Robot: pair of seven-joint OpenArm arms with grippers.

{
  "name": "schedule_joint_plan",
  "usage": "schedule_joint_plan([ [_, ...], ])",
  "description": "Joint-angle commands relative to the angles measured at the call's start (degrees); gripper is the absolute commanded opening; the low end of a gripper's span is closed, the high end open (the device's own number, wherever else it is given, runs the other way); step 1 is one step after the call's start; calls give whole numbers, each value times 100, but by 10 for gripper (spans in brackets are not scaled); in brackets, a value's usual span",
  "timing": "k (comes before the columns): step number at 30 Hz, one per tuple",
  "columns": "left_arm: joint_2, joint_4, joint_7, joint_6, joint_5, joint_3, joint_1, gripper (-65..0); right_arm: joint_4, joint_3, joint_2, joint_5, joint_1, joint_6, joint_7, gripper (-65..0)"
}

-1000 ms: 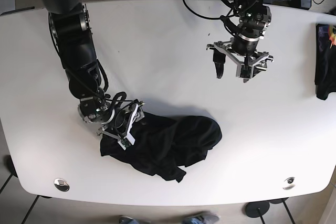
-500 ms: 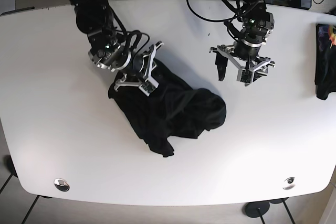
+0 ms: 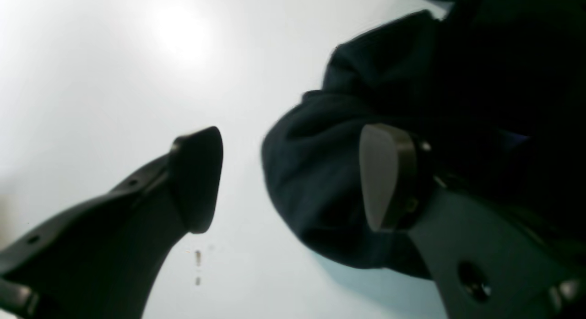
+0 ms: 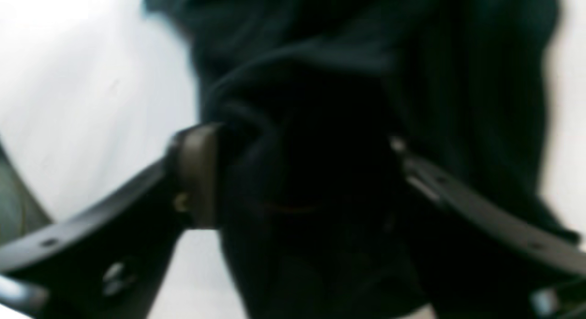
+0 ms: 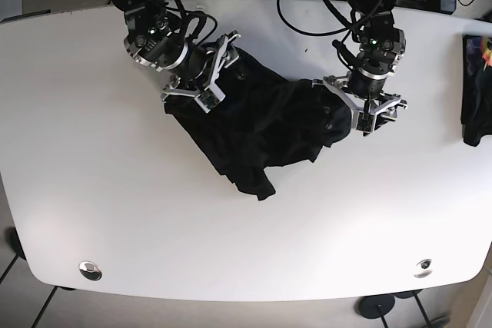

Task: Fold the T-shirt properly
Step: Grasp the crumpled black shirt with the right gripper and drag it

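The black T-shirt (image 5: 257, 128) lies bunched (one tail trailing forward) toward the bench's (image 5: 115, 213) far edge. Right gripper (image 5: 201, 74) is open over its left end; left gripper (image 5: 361, 109) gapes at its right edge.

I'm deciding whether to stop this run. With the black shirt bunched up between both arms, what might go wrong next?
1. The left end effector is open with only a fold edge of the T-shirt between its fingers; closing may catch several layers or miss.
2. The right end effector is open around a thick wad, so closing and pulling would likely drag the whole heap rather than spread it.
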Motion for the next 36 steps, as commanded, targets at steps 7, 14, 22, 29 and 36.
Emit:
schedule_joint_plan([
  [7, -162, 125, -138, 15, -63, -1152, -142, -217, 315, 165, -165, 158, 627, 40, -183, -190],
  [14, -461, 90, -138, 15, -415, -1468, -203, -217, 271, 851, -165, 1292, 1242, -4, -332, -190],
  [22, -417, 81, -138, 15, -538, -1539, -203, -217, -890, 1431, -130, 1328, 2104, -4, -508, -190],
  [29, -435, 72, -138, 15, -538, -1539, -203, -217, -1127, 684, -121, 1336, 2210, 31, -710, -190],
  [36, -417, -121, -138, 15, -538, -1548, -203, -217, -978, -327, -165, 1336, 1946, 31, -772, -190],
])
